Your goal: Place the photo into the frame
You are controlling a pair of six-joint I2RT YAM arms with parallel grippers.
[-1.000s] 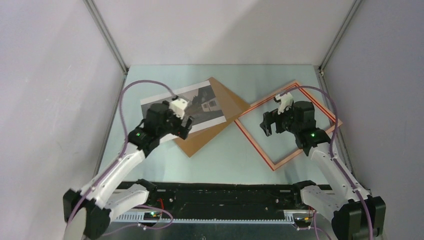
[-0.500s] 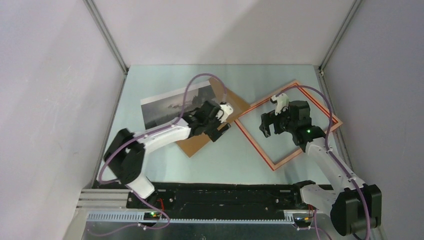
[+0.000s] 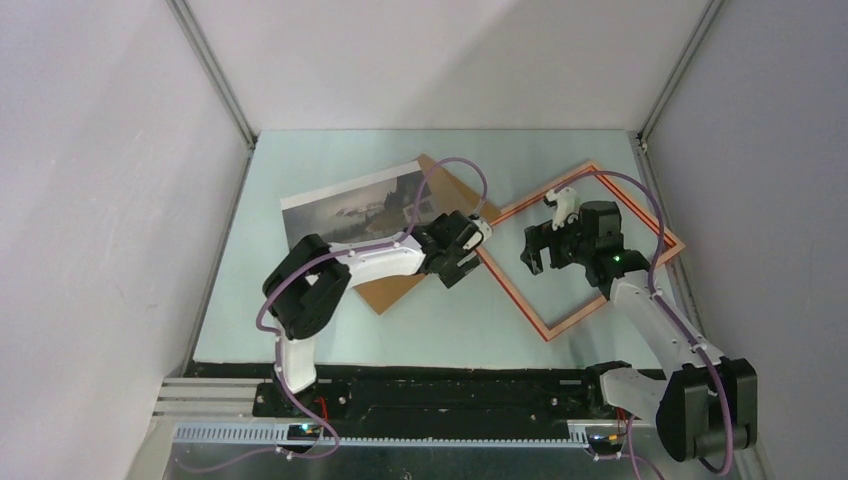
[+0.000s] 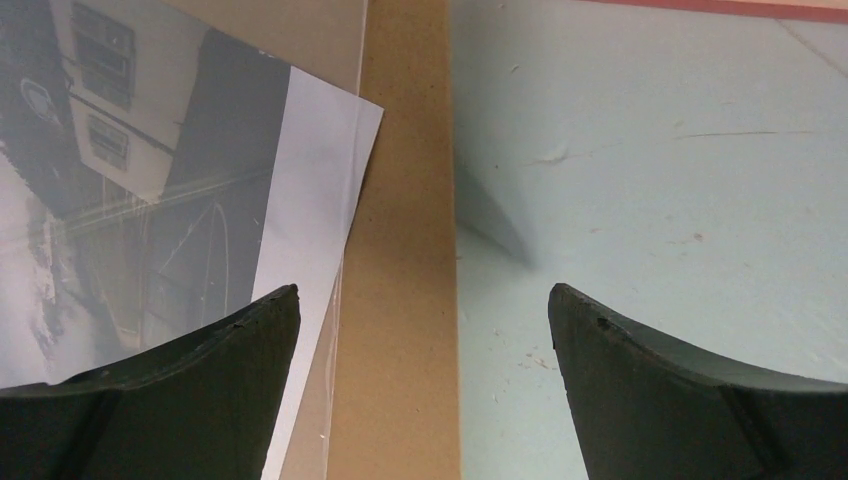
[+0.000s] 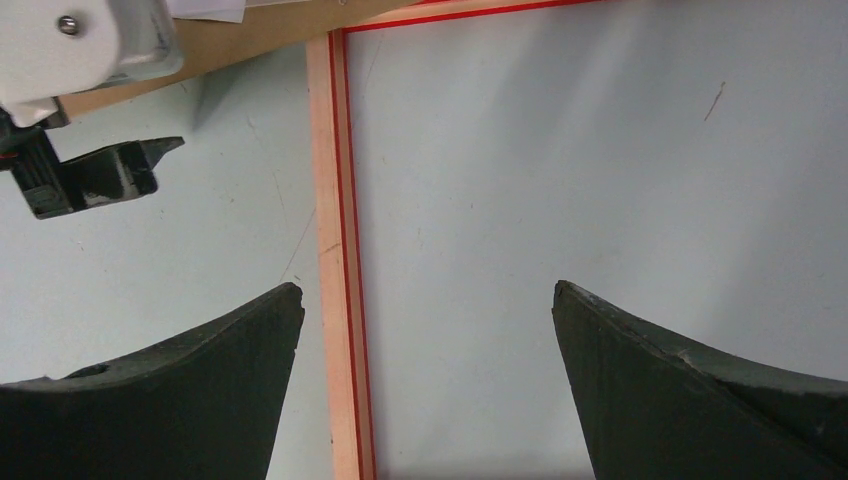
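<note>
Left fingers (image 4: 150,400) have swung right toward the frame (image 5: 332,300); they and right fingers (image 5: 150,400) gape, seemingly empty

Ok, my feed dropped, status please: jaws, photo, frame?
Both jaws open, empty. Grey landscape paper photo partly on brown backing board, outside thin rectangular red-edged wooden frame. Left jaws over board edge; right jaws over frame opening. Nothing blocking.

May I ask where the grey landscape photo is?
The photo lies left of centre in top view, partly on the brown backing board, left of the red frame.
</note>
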